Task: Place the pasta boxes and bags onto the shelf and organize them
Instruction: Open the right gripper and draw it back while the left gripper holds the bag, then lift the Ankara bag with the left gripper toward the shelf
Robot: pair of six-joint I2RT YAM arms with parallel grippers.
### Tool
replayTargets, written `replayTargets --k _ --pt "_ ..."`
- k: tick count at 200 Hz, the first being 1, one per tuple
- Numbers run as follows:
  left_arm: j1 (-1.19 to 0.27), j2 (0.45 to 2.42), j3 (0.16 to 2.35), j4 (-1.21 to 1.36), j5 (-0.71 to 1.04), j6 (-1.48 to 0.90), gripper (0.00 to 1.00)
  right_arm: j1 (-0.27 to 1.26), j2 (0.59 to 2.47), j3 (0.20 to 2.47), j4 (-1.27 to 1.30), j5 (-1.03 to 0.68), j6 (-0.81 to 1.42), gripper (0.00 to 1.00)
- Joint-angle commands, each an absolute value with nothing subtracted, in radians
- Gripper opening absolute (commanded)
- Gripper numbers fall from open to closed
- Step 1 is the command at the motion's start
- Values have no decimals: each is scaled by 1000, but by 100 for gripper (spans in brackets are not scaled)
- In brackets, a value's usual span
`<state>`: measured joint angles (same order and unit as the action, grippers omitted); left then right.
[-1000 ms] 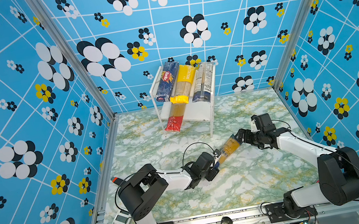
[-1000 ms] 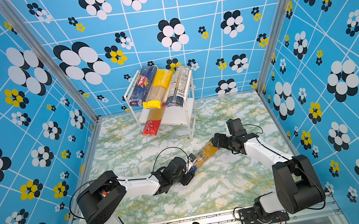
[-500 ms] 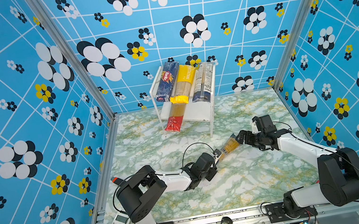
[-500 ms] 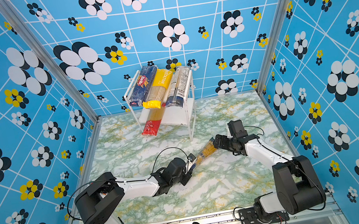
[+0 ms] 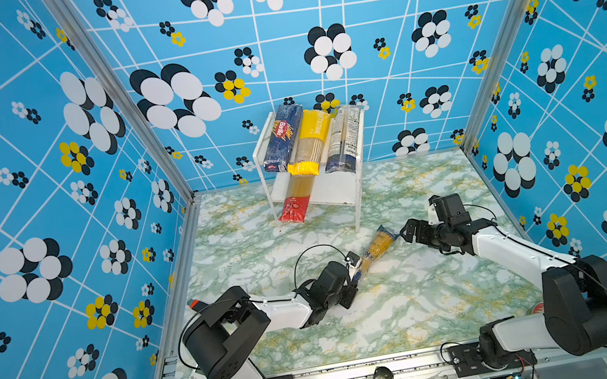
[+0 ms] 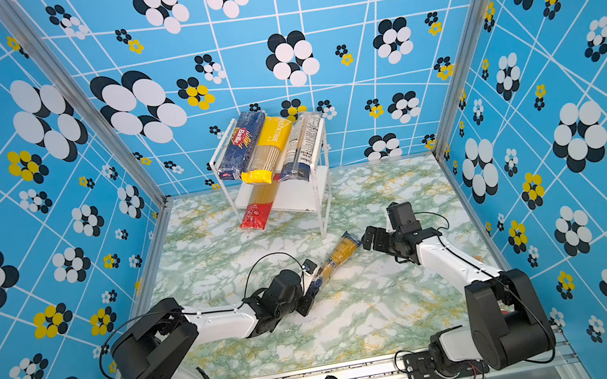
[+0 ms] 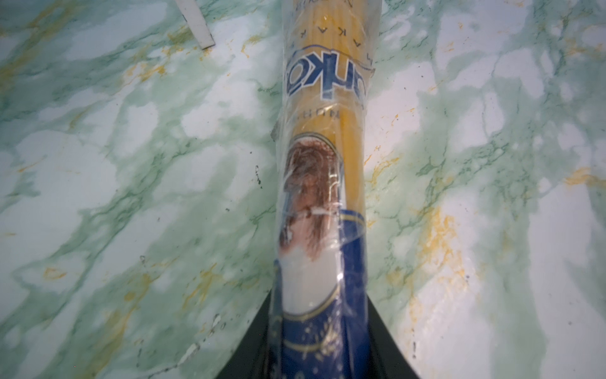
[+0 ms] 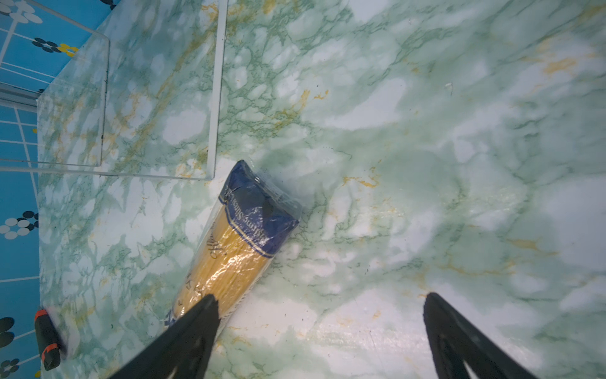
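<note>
Pinching one blue end of the gold-labelled bag (image 5: 377,247), the left pincer (image 5: 351,278) grips it; the right pincer (image 8: 319,297) stands spread just beside the bag's other end.

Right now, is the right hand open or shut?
Open. The right hand shows fingers wide apart in its wrist view, bare tabletop between; the spaghetti bag lies by one.

On the shelf (image 5: 336,193) the top tier is full: three packs (image 5: 307,139) lie side by side across it. On the lower tier the red bag (image 5: 292,212) takes the left and juts out in front; the rest lies bare. The spaghetti bag (image 5: 377,245) lies aslant near the front right leg (image 5: 358,214). The table (image 5: 419,305) either side of the shelf is open.
</note>
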<state>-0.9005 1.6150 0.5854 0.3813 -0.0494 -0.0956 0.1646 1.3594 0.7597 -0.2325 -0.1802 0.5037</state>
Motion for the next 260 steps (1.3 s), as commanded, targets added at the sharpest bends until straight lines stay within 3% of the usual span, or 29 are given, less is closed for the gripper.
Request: replayTargets --k 1,122,260 --pt "-878 1556 522 324 42 -179 0 154 1357 743 -258 -161 485 99" --pt "-696 1270 402 330 319 -415 0 153 1391 742 -239 -170 496 99" --pt "-605 1016 385 399 553 -675 0 152 1437 755 -234 -183 500 99"
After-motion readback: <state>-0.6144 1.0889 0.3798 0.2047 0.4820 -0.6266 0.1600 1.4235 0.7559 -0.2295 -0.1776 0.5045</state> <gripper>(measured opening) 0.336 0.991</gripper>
